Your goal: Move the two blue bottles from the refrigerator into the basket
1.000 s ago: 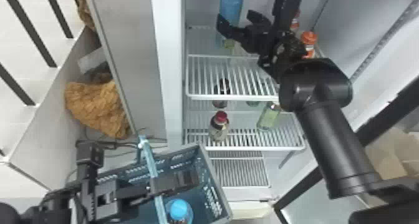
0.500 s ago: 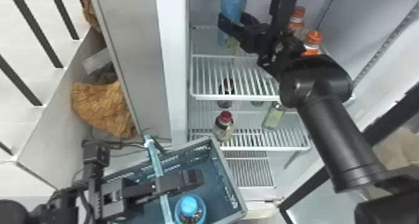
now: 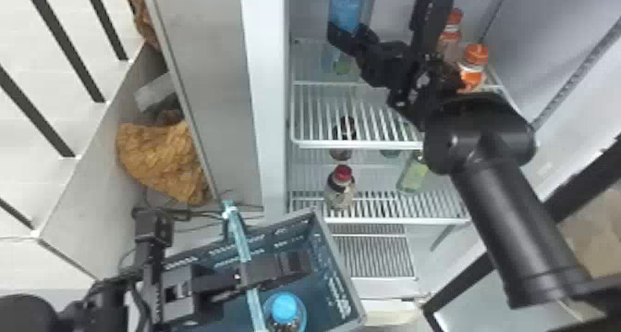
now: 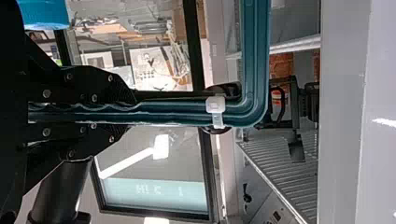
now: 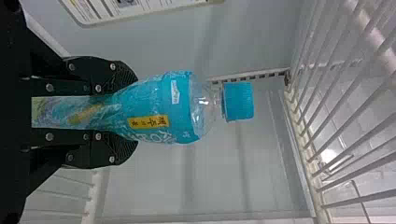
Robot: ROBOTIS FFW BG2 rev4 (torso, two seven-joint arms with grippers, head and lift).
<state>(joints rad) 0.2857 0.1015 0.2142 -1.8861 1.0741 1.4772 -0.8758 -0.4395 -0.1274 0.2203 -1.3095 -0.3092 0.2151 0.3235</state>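
From the head view, my right tool point(image 3: 350, 34) is up in the refrigerator point(image 3: 268, 100), at one blue bottle point(image 3: 346, 8) over the upper rack point(image 3: 360, 145); my left tool point(image 3: 295, 264) is at the basket point(image 3: 349, 280), and the other blue bottle point(image 3: 285, 308) sits inside it. Left wrist view: narrow grip here, fingers point(image 4: 109, 86) pressed around the basket's handle point(image 4: 173, 111). Right wrist view: I've got the first bottle clamped between both fingers point(image 5: 119, 77), blue cap point(image 5: 239, 101) beyond their tips.
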